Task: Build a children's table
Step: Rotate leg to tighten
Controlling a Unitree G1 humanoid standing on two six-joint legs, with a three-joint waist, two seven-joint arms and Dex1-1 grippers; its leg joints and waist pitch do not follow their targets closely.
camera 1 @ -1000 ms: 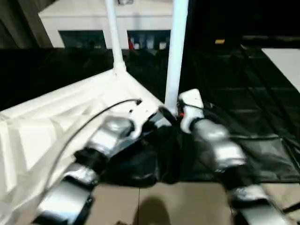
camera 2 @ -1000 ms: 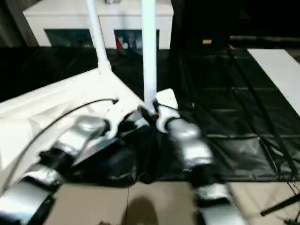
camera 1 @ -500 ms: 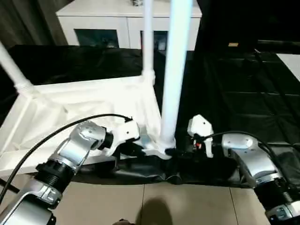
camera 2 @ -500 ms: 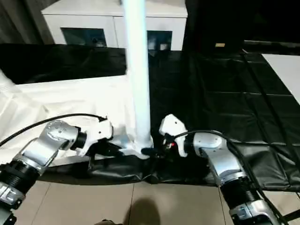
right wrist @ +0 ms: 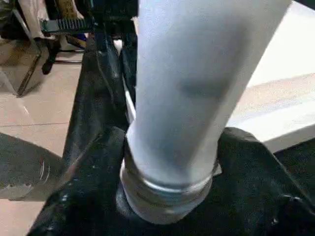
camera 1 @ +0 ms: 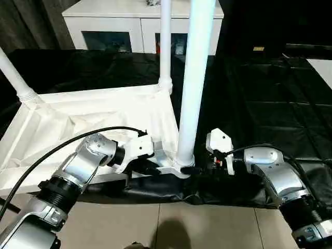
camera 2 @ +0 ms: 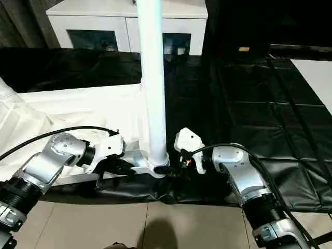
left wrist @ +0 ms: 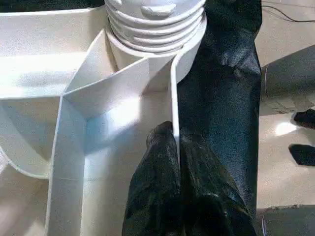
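The children's table top [camera 1: 93, 116] lies upside down, ribs up, on the black cover. Three white legs stand in its corner sockets: the near leg [camera 1: 191, 88], a far leg [camera 1: 165, 46] and a left leg [camera 1: 14, 78]. My left gripper [camera 1: 149, 167] is shut on the thin rim wall [left wrist: 173, 93] of the top, just beside the near corner socket [left wrist: 155, 29]. My right gripper [camera 2: 165, 168] reaches in from the right. Its black fingers [right wrist: 93, 167] hug both sides of the near leg's base [right wrist: 172, 147], just above the socket.
The large black-covered table [camera 1: 270, 104] stretches away to the right and back. A white cabinet with glass doors [camera 1: 140, 21] stands behind it. Tiled floor [camera 1: 171, 223] runs along the front edge. A black cable [camera 1: 62, 148] arcs over my left forearm.
The whole picture has swung and steadied, so the camera moved. My right gripper has drawn in and narrowed around the near leg's base. The left gripper keeps its hold on the rim.
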